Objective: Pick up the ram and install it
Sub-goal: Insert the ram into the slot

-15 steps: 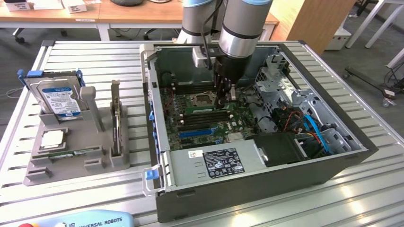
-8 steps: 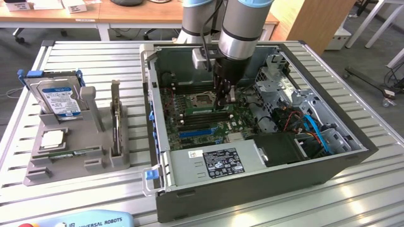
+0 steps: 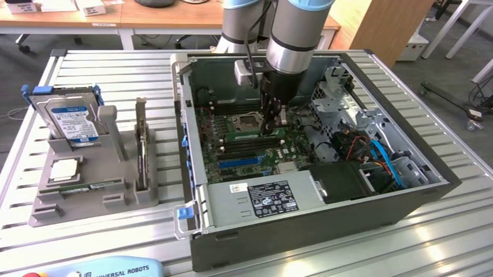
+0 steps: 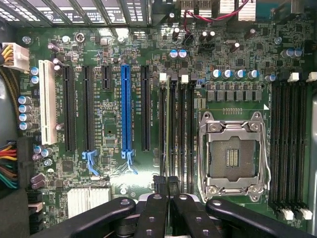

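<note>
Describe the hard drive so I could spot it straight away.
At the exterior view's left, beside the open computer case, stands a grey holder. The hard drive stands on edge at its far end: boxy, silver, with a blue-white label, unlike the flat square chip before it.

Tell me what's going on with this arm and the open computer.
The arm's gripper is inside the open computer case, shut, over the memory slots beside the empty processor socket. The ram is held between the fingertips, above the slots and not yet seated. The hard drive sits in the grey holder outside the case.
</note>
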{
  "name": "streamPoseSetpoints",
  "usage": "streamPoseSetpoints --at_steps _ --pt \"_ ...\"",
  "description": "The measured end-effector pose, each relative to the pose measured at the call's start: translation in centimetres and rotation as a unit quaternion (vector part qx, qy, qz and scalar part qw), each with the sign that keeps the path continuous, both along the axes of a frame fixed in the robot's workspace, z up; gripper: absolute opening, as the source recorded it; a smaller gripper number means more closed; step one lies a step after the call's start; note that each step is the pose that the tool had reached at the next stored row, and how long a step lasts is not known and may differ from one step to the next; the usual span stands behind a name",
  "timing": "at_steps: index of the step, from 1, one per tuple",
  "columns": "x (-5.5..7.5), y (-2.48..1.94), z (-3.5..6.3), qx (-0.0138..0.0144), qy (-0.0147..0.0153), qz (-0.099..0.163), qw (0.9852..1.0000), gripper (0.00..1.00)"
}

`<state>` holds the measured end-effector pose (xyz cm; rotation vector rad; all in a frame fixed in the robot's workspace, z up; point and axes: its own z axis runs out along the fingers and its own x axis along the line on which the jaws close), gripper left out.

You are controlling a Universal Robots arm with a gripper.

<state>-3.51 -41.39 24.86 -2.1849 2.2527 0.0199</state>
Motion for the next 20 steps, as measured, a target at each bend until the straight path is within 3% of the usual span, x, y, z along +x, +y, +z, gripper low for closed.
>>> streamPoseSetpoints --at_steps 4,20 --pt "0.00 0.20 -0.09 0.0000 0.0000 0.000 1.0000 0.12" --pt "0.01 0.21 -0.68 0.0000 0.0000 0.000 1.0000 0.12"
